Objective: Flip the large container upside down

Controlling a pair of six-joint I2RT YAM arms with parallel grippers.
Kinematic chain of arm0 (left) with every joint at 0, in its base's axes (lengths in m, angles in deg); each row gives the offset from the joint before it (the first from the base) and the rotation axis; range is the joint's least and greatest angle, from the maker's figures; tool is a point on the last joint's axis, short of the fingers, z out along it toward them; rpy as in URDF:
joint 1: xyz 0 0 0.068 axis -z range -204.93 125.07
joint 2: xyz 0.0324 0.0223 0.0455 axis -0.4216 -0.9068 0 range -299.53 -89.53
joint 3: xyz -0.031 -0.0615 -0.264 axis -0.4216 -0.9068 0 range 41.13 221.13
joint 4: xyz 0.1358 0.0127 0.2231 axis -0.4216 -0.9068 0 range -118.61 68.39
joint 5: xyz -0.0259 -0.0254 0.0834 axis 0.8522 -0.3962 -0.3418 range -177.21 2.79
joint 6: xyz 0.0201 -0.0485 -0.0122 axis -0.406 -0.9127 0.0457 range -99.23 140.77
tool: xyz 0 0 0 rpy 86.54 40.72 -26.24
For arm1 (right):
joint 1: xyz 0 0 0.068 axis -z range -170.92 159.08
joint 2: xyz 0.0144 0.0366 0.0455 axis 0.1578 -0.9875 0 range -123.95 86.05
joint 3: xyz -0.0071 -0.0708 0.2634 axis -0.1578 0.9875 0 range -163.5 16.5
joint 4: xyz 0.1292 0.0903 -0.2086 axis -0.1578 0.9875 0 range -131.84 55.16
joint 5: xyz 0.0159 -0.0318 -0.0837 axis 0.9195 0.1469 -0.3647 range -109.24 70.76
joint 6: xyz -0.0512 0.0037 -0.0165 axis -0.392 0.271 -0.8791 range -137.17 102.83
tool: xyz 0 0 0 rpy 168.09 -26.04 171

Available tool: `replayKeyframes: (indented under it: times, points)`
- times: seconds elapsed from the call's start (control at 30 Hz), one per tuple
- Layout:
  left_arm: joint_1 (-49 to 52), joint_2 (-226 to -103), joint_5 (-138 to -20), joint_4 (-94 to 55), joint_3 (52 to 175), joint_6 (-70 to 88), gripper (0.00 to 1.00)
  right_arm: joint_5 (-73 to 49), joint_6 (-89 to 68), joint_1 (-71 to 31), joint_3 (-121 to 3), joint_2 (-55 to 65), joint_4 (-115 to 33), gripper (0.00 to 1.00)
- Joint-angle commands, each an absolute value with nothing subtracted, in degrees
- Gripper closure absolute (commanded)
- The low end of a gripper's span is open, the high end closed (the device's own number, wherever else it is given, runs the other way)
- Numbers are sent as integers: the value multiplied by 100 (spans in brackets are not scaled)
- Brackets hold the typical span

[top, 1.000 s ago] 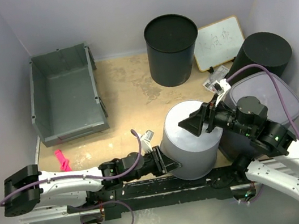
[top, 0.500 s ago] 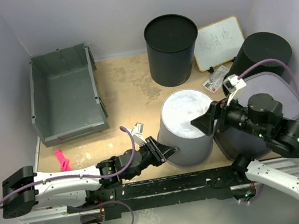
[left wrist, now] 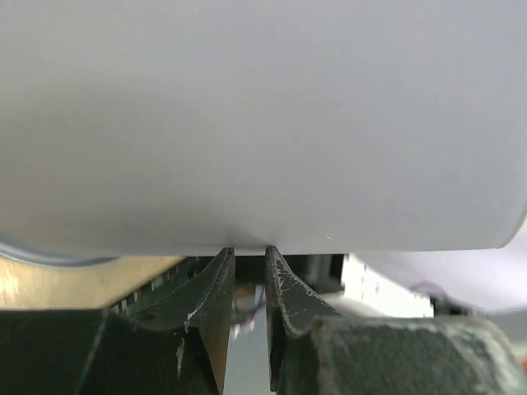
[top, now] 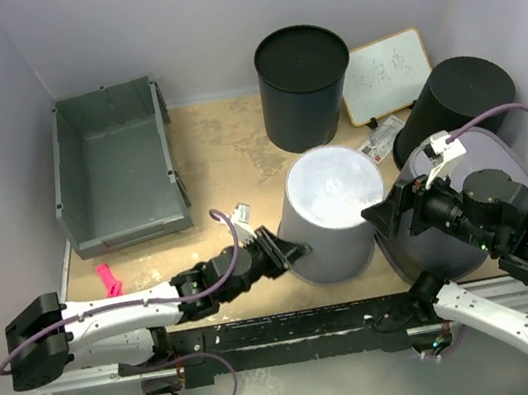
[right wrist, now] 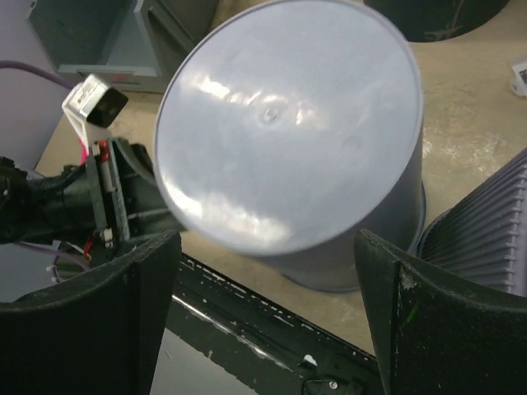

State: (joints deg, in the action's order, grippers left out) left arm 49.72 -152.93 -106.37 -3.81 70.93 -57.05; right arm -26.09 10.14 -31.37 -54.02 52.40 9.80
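Well off to the left of my left gripper (top: 288,250), a small pink thing (top: 108,281) lies on the table (top: 221,154), and beyond it stands a grey open-topped box (top: 63,180). My left gripper is drawn in to a thin slit with nothing between the fingers (the background shows through the gap). Its tips meet the left wall of the pale round bin (top: 332,211), partway up. That bin is bottom-up, its flat base level on top. Far beyond both grippers stand a black tub (top: 304,74), a whiteboard (top: 386,76) and a second black tub (top: 465,93). My right gripper is spread wide and holds nothing. It sits close on the bin's right side, though I cannot tell whether it touches. The crate (top: 487,148), dark grey with ribbed sides, sits just right of that gripper, largely under my right arm and close beside the bin. I cannot tell which way up it lies.
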Motion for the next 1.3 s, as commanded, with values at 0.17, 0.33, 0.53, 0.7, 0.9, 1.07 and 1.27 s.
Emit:
replayKeyframes:
  times: [0.17, 0.33, 0.53, 0.7, 0.9, 1.07, 1.27]
  points:
    - [3279, -15846, -10342, -768, 8286, -5233, 82, -2984, 840, -3144, -5944, 5168, 1066, 13]
    - [2984, -16436, -9802, -2213, 9447, -4283, 83, -2992, 711, -3143, -5881, 5185, 897, 13]
    - [2941, -16009, -10072, -3455, 9959, -3581, 81, -2890, 622, -3143, -5866, 5090, 886, 13]
    - [2877, -15787, -10116, -3558, 9748, -3739, 81, -2906, 603, -3140, -5785, 5072, 691, 12]
    - [2872, -16862, -9866, -2653, 10066, -3878, 81, -2857, 603, -3139, -5678, 5014, 457, 12]
    - [2868, -17782, -9838, -2847, 10946, -3638, 82, -2730, 684, -3139, -5739, 5002, 468, 12]
    - [2713, -17224, -10462, -3625, 11003, -3207, 82, -2820, 743, -3141, -5639, 5187, 569, 12]
